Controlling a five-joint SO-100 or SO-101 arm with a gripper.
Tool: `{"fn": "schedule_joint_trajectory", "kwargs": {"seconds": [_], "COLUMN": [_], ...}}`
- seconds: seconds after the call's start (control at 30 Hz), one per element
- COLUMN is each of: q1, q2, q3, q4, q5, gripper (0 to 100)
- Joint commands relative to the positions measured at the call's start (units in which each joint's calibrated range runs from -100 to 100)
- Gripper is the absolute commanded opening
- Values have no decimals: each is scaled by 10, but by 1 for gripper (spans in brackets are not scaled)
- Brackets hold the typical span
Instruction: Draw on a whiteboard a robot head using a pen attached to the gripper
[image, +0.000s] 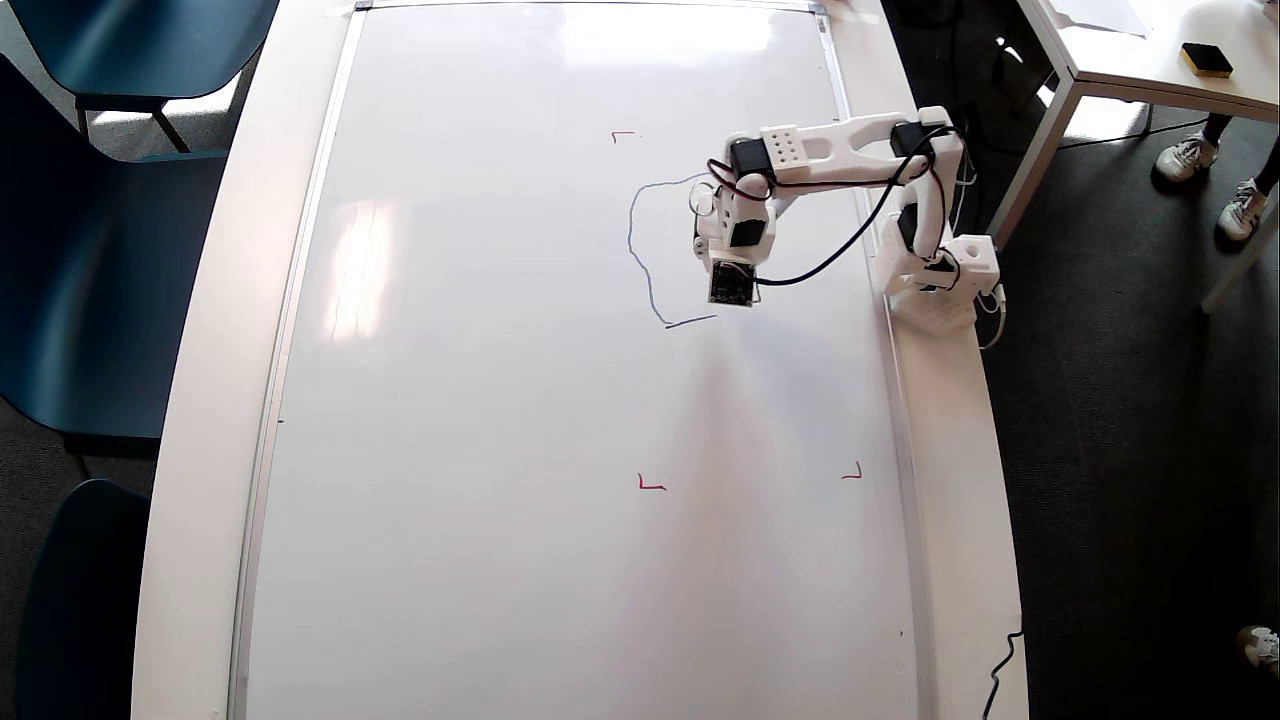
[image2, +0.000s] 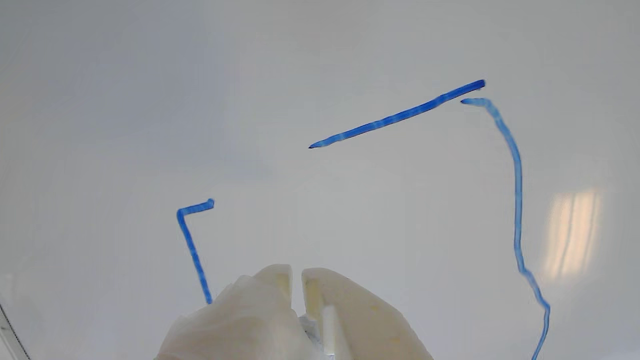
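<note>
Pincer (image2: 296, 272) jaws nearly together above whiteboard (image2: 150, 100) bearing blue robot head (image2: 517, 200) lines.

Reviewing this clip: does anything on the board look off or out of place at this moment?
Slightly. On the whiteboard, the robot head outline is wobbly, and in the wrist view two strokes miss each other at a corner, leaving a gap. The gripper hides the pen. Nothing is spilled or damaged.

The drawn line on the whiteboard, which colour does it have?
Blue, clearest in the wrist view, where the drawn line stands out on the whiteboard.
</note>
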Motion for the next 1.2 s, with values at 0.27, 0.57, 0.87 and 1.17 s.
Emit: {"fn": "schedule_joint_trajectory", "kwargs": {"seconds": [0.27,0.57,0.87,1.17], "q1": [6,6,10,45], "q2": [79,114,158,165], "q3": [-65,-91,-157,-170], "q4": [-11,-12,-11,-11], "q5": [2,2,10,19], "gripper": [1,1,1,1]}}
